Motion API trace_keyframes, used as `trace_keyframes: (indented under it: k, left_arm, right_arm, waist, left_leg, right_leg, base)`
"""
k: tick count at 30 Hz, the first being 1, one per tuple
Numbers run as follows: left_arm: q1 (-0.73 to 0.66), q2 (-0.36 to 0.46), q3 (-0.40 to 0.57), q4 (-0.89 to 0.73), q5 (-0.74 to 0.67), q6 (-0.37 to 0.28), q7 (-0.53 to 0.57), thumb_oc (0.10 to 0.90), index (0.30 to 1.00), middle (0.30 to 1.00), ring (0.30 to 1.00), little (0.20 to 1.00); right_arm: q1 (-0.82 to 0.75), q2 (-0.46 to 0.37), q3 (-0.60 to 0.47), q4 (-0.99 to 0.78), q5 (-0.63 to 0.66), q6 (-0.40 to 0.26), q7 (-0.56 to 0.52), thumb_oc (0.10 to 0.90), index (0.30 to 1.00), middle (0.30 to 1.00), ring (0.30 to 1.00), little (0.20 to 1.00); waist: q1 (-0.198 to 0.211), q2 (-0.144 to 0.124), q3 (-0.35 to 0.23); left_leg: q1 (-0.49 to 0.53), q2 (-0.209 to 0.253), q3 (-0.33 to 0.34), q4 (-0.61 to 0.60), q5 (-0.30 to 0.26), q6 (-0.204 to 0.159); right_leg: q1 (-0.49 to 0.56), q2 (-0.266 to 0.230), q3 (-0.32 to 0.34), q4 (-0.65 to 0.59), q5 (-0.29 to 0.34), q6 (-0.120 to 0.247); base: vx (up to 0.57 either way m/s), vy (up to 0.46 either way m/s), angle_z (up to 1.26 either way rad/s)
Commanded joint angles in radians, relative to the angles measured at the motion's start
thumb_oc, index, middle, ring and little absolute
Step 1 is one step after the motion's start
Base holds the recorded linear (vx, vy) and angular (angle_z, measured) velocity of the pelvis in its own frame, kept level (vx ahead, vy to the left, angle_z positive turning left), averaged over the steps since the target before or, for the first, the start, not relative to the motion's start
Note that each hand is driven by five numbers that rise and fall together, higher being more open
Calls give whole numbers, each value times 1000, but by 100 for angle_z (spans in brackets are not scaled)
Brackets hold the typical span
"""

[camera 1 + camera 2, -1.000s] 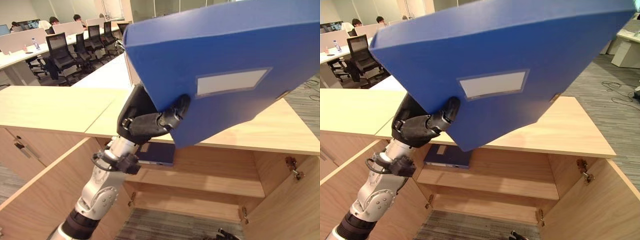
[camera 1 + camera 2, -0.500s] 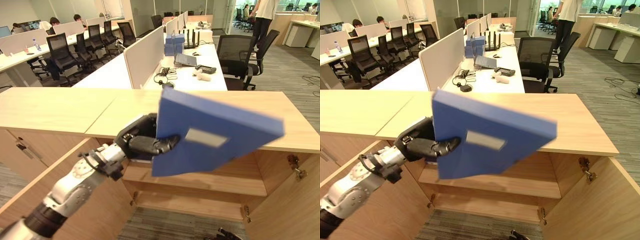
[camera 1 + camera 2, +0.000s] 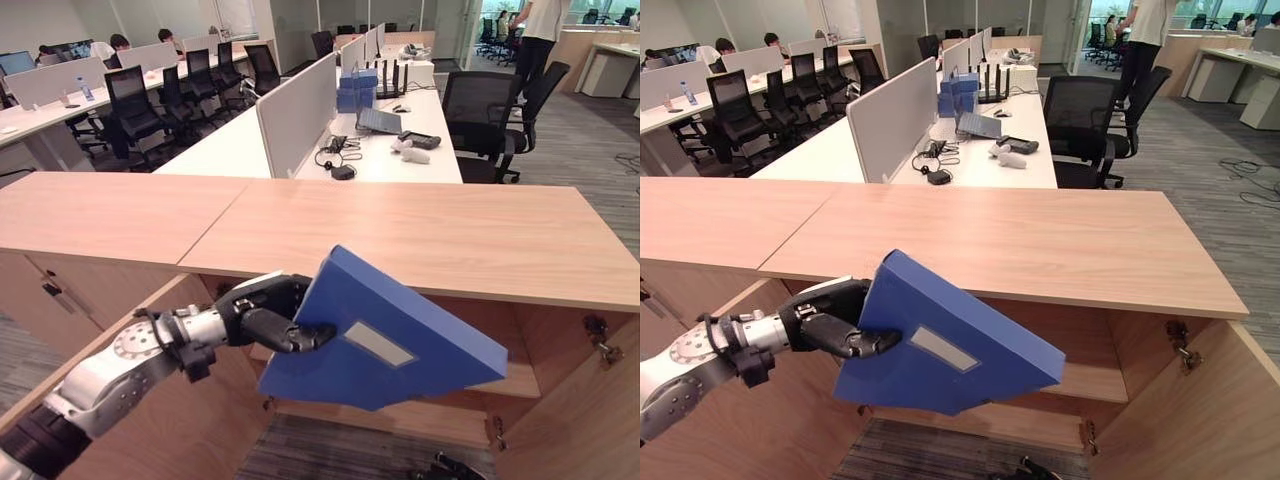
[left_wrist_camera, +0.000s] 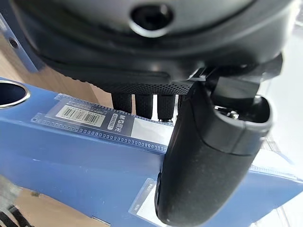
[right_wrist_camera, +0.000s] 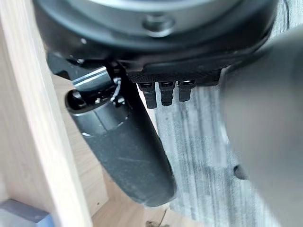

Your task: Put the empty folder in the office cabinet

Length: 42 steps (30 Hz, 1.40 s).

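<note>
Blue folder [image 3: 400, 345] tilts in front of the open cabinet [image 3: 560, 250], pinched at its near-left edge by the left hand [image 3: 265, 315]. Right hand [image 5: 128, 151] hangs with straight fingers, holding nothing.

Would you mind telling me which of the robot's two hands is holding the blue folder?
The left hand grips the blue folder at its corner before the open wooden cabinet; the right hand holds nothing.

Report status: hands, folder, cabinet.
Left hand shut on blue folder, thumb across its face. Folder tilted in front of the open cabinet, not yet on a shelf. Right hand idle, fingers relaxed, beside a wooden panel. Nothing seen blocking.
</note>
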Motion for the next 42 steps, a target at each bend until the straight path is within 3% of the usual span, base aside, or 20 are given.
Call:
trace_keyframes:
  k: [1,5,20,26,42]
  left_arm:
    - [-3,15,187,1,13,-146,43,400,300,300,300,300]
    - [60,-13,242,3,18,-145,33,400,300,300,300,300]
    - [91,-156,313,27,54,-149,54,400,300,300,300,300]
    - [59,-219,319,33,27,-153,43,400,300,300,300,300]
    - [34,-320,343,22,-27,-137,22,400,300,300,300,300]
  right_arm:
    - [-98,-89,-20,-333,122,-127,31,800,900,900,900,900]
    - [-58,-138,-48,-526,201,-150,69,800,900,900,900,900]
    - [-6,-179,-8,-890,280,-128,164,800,900,900,900,900]
    - [-11,-222,0,-916,253,-116,193,800,900,900,900,900]
    - [-40,-206,-14,-940,266,-112,218,800,900,900,900,900]
  waist:
    - [-16,-25,-2]
    - [-25,-26,-2]
    - [-46,-31,0]
    - [-53,-33,-1]
    - [-55,-34,-4]
  left_leg:
    - [-37,-36,-18,0,-9,15]
    - [-36,-39,-17,0,-13,17]
    - [-35,-36,-16,0,-17,20]
    - [-36,-36,-24,0,-19,20]
    - [-33,-32,-21,0,-20,23]
  right_leg:
    - [99,-32,23,22,-147,76]
    - [99,-35,22,21,-147,77]
    - [102,-34,27,17,-153,70]
    - [103,-34,35,17,-159,67]
    - [104,-28,39,19,-164,62]
  base:
    - [12,18,-8]
    - [6,16,-2]
    - [0,0,0]
    - [0,-1,1]
    - [0,0,0]
